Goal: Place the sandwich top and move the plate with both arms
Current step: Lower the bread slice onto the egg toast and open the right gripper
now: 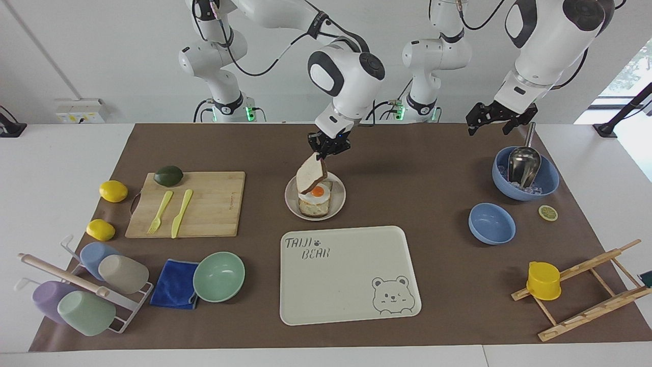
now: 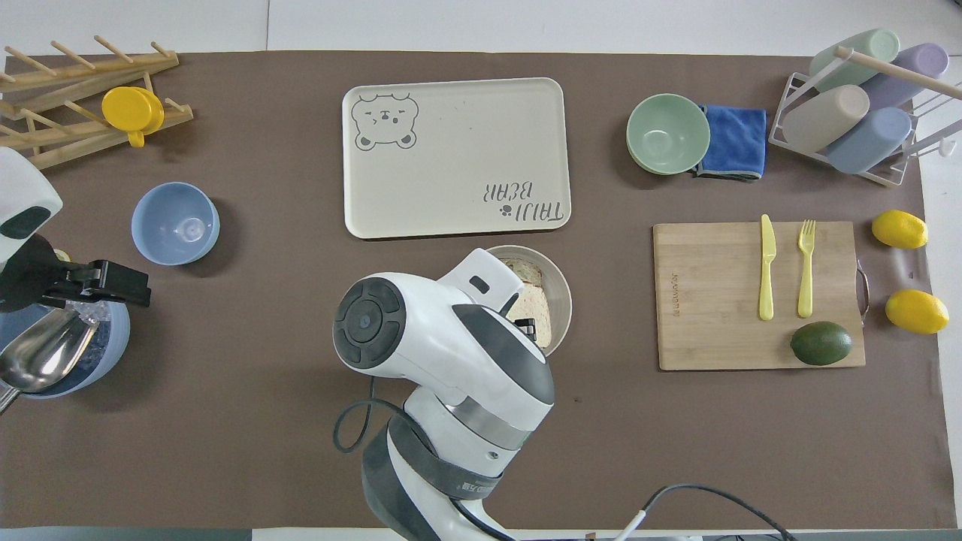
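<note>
A white table [image 1: 61, 214] under a brown mat [image 1: 438, 168] meets a plain white wall [image 1: 102, 56], with a daylit window [image 1: 629, 71] at 1 end.

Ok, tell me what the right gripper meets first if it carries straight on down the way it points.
Probably the egg-topped toast on the plate. The right gripper, shut on the sandwich top, points down over it, so the hanging slice would likely touch first. Depth is uncertain.

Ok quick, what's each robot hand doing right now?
Right end effector: shut on the sandwich top, held tilted over the plate.
Left end effector: open, holding nothing, waiting over the table near the ice bowl.
</note>
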Action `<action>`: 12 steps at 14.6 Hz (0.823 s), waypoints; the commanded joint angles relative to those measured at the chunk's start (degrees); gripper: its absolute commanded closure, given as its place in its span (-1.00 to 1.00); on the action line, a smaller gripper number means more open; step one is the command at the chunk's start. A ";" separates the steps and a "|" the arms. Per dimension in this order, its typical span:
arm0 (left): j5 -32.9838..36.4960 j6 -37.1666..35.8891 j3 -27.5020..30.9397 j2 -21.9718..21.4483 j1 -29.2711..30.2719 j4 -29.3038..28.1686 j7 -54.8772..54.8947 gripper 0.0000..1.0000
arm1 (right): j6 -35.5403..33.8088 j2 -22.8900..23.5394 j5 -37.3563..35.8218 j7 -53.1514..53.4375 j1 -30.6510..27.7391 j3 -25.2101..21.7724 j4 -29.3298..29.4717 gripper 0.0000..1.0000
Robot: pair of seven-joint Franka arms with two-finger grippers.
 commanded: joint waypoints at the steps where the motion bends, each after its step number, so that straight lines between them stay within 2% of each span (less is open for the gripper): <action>1: -0.14 1.65 0.20 -1.87 -0.01 -2.28 0.19 -1.00 | 2.44 -0.64 0.91 0.22 -1.28 0.30 -2.78 1.00; 4: -0.14 2.52 0.20 -2.13 -0.01 -2.98 0.10 -1.00 | 3.75 -0.21 0.64 0.30 -1.45 0.30 -3.14 1.00; 12: -3.65 6.82 0.37 -3.27 0.08 -6.15 -0.16 -1.00 | 15.26 0.59 1.52 0.74 -2.59 0.39 -7.18 1.00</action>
